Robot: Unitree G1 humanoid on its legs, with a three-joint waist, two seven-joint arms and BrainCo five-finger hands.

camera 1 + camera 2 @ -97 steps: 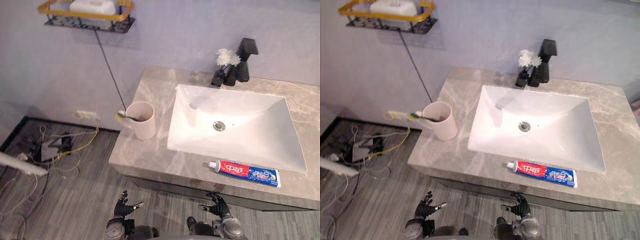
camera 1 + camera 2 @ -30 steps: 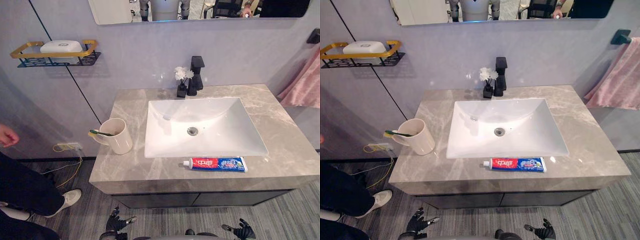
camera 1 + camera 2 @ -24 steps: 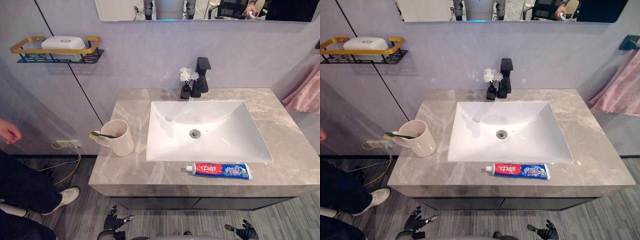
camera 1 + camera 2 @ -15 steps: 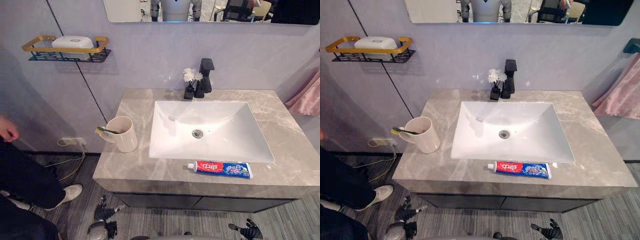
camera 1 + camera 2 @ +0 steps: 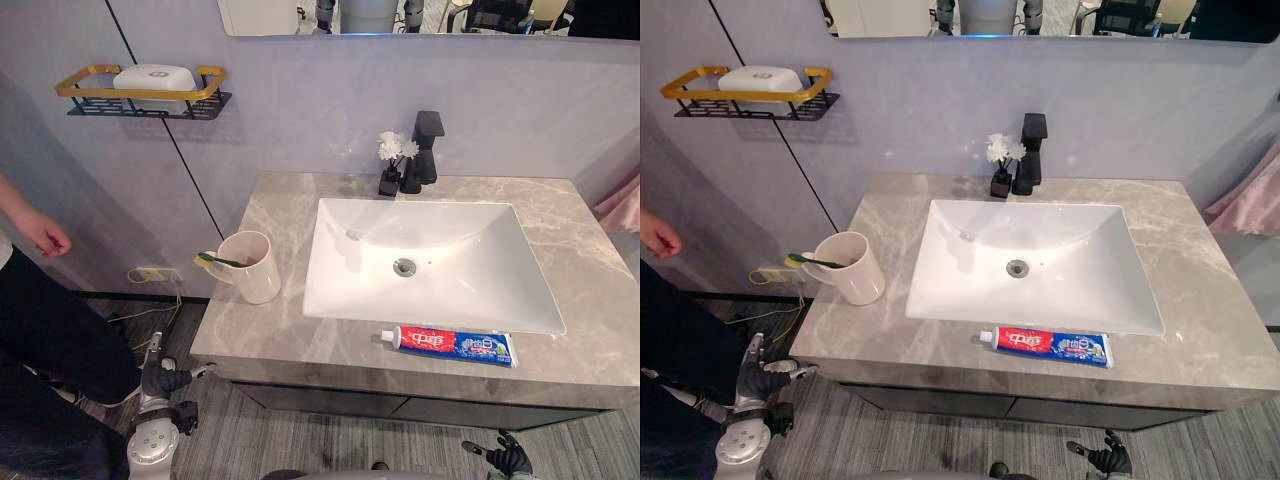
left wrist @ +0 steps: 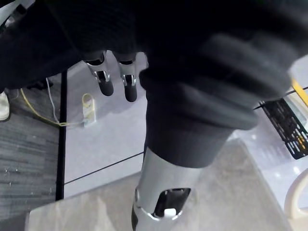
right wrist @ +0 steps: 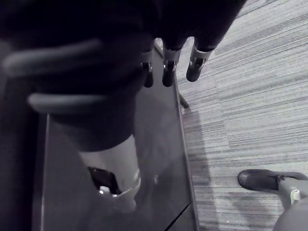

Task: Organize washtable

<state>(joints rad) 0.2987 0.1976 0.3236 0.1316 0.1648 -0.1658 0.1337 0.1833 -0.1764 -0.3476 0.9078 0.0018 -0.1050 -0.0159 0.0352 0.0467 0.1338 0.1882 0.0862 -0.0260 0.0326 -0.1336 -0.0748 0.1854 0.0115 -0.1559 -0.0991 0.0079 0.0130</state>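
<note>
Now I'm holding left hand (image 5: 160, 383) raised to the left of the table and hanging right hand (image 5: 508, 459) below it, fingers (image 6: 105, 85) spread, empty; toothpaste (image 5: 455, 344) is lying loose, probably bound for the cup (image 5: 255, 270).

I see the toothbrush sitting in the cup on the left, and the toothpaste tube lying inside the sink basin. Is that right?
Not quite. The toothpaste tube lies on the counter in front of the sink, not inside the basin; the left eye view shows this. The rest stands: the toothbrush sits in the cup on the left.
</note>
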